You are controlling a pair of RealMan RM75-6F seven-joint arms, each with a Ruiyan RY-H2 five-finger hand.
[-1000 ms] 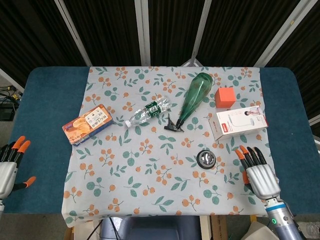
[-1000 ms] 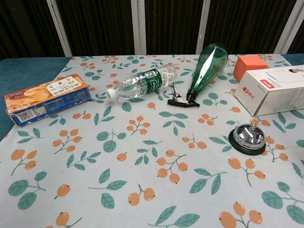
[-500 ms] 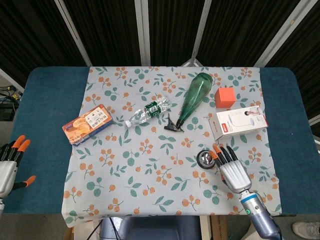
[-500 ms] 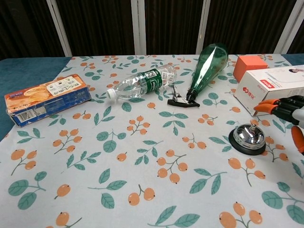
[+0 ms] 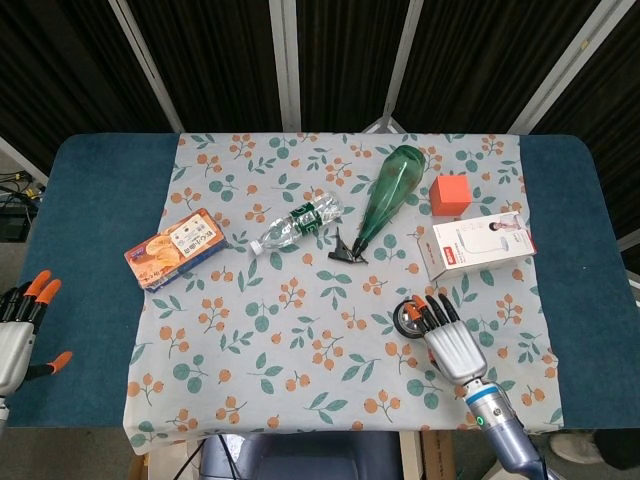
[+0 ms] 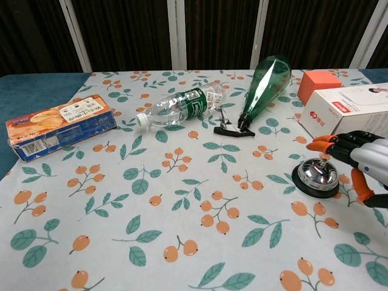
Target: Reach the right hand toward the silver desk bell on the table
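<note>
The silver desk bell on its black base stands on the floral cloth, right of centre; in the head view the bell is partly covered by fingers. My right hand hovers over it from the near right, fingers spread and orange-tipped, holding nothing; the chest view shows the right hand above the bell's right side with its fingertips past the dome. Whether it touches the bell I cannot tell. My left hand stays off the table's left edge, fingers apart and empty.
A white box and an orange cube lie just beyond the bell. A green glass bottle with a black spray head, a plastic water bottle and a biscuit pack lie across the cloth's far half.
My right hand has moved left from the cloth's right edge until it is over the bell. The left hand has stayed put.
</note>
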